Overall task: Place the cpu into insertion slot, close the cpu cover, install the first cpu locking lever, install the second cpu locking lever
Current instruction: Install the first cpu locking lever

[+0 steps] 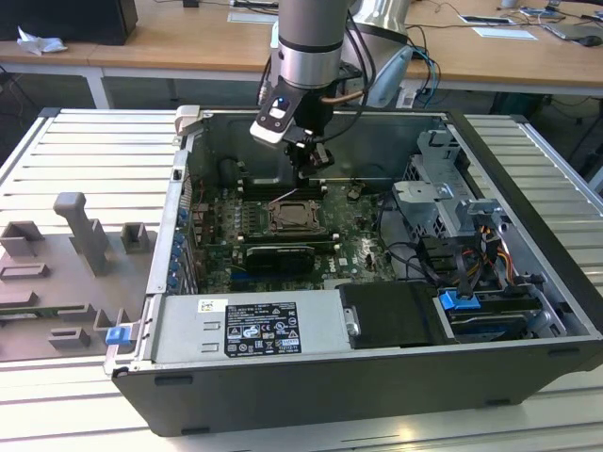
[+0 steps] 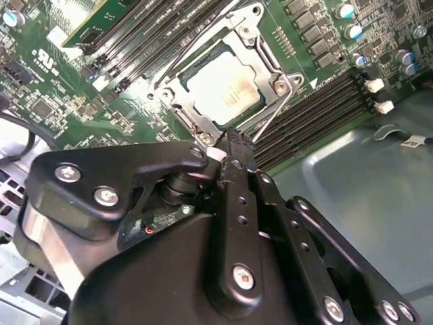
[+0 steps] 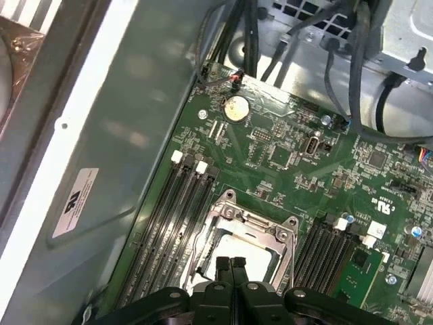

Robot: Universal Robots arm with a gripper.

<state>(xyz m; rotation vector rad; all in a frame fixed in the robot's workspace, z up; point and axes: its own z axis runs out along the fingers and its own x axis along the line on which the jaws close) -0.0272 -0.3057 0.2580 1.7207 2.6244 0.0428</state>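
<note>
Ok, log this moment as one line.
cpu: seated, showing through cover opening | cpu cover: down over cpu | gripper: shut, tips at cover's edge | locking lever: alongside cover, latching unclear

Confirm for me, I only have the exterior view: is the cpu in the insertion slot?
Observer: Yes. In the second wrist view the cpu sits seated, silver top up.
Operator: Cover?
Observer: The cpu cover lies down over it, framing the chip.
Operator: Hand?
Observer: In the first wrist view the hand is shut, tips together right at the cover's edge.
</note>
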